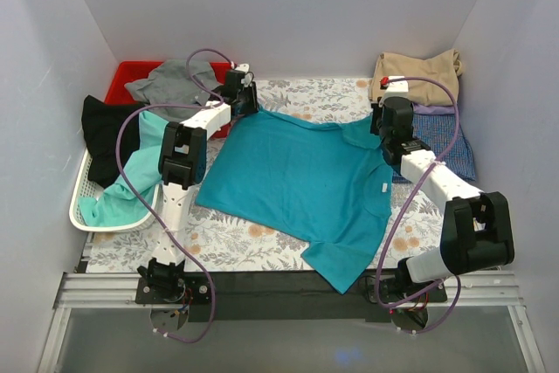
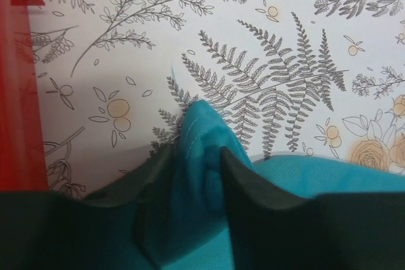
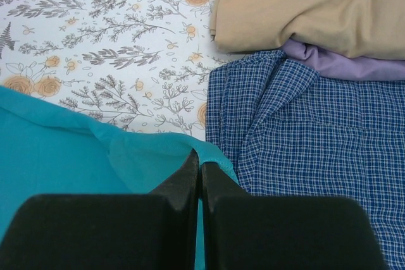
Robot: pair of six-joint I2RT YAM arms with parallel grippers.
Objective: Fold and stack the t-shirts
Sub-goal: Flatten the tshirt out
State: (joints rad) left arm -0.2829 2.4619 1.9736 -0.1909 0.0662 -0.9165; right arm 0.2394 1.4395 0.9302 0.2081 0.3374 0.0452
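The left tool (image 2: 193, 162) is partly open at one corner and the right tool (image 3: 200, 162) pinches another corner of the spread teal t-shirt (image 1: 297, 176).

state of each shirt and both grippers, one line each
teal t-shirt, spread flat, unfolded
left gripper, partly open at teal t-shirt
right gripper, shut on teal t-shirt
tan shirt, folded, top of stack
checked shirt, folded, lower in stack
grey shirt, crumpled in red bin
black shirt, crumpled in white basket
mint shirt, crumpled in white basket
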